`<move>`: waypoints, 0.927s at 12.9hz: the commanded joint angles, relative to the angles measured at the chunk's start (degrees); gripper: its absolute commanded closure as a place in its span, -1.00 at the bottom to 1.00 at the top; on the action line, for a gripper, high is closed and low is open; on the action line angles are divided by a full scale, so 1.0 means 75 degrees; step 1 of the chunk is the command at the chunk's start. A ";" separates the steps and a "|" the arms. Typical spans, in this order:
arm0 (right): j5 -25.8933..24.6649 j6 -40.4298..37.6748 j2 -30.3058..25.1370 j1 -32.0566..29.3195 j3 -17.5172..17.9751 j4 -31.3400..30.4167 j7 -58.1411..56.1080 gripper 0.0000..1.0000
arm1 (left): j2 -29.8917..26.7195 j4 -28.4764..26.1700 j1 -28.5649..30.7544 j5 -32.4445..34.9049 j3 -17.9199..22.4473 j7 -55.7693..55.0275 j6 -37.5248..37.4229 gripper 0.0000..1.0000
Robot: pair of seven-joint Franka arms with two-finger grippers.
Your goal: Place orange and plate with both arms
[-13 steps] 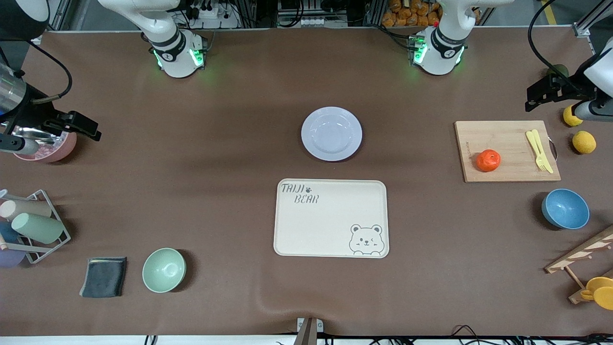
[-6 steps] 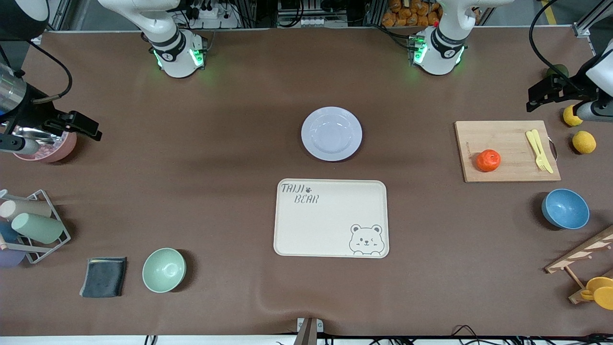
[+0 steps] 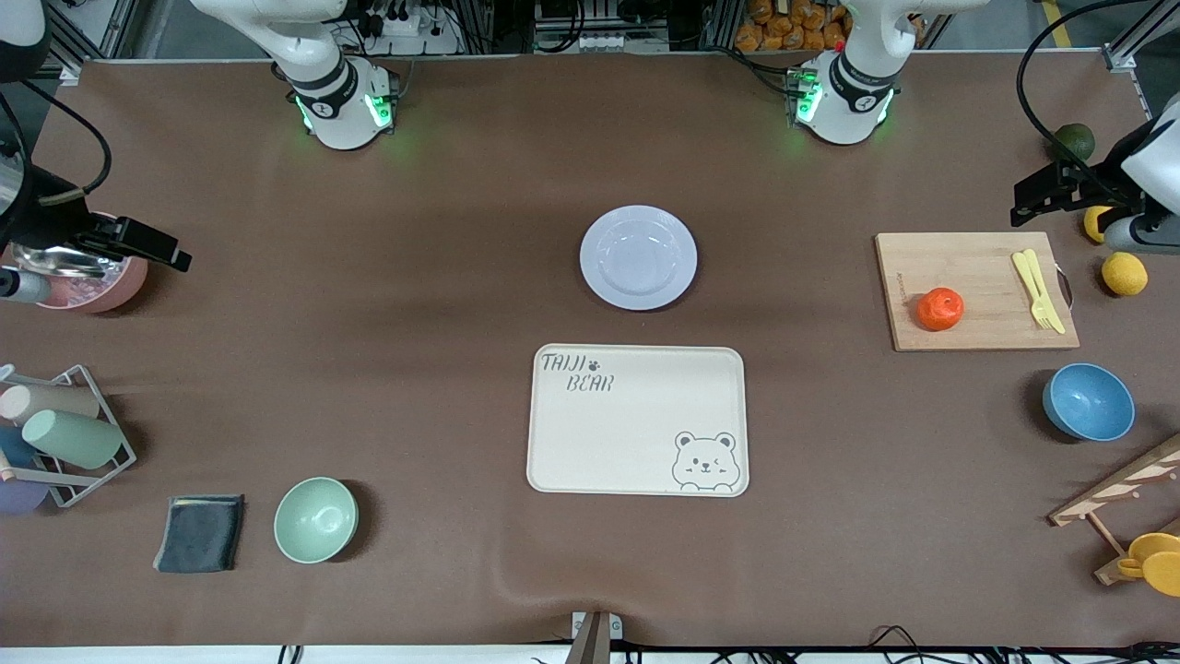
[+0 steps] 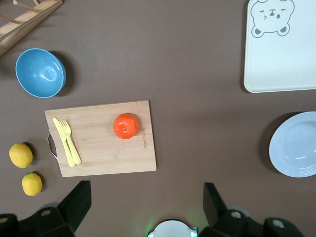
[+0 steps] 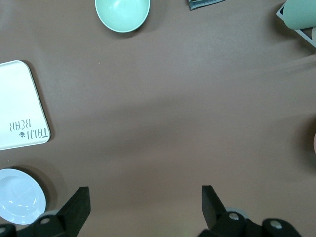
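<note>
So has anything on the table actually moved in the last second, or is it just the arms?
Only the arms. The left gripper, high over its end of the table, shifted slightly and uncovered a dark green fruit. The right gripper at the other end edged a little too. Both are open and empty. The orange on the cutting board, the plate and the tray stayed put.

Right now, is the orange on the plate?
No, the orange sits on the cutting board, and the plate holds nothing.
</note>
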 commanded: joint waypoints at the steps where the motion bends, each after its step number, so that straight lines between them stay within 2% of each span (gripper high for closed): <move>1: 0.0131 -0.0124 0.0073 -0.0096 0.0095 0.0160 -0.0059 -1.00 | 0.0151 0.0144 0.0008 0.0014 0.0017 -0.0001 -0.0115 -1.00; 4: 0.0200 -0.0124 0.0108 -0.0073 0.0095 0.0148 -0.0059 -1.00 | 0.0583 0.0144 -0.0050 0.0527 0.0017 0.0000 -0.0103 -1.00; 7: 0.0459 -0.0276 0.0155 -0.0096 0.0095 0.0148 -0.0059 -1.00 | 0.1157 -0.0101 0.0031 0.0647 -0.0007 0.0034 -0.0103 -1.00; 9: 0.0459 -0.0288 0.0178 -0.0143 0.0095 0.0102 -0.0117 -1.00 | 0.1265 -0.0731 0.0090 0.0694 0.0005 0.0023 0.0083 -1.00; 12: 0.0703 -0.0288 0.0190 -0.0213 0.0095 0.0019 -0.0328 -1.00 | 0.0902 -0.2207 0.0405 0.0729 -0.0007 0.0035 0.1567 -1.00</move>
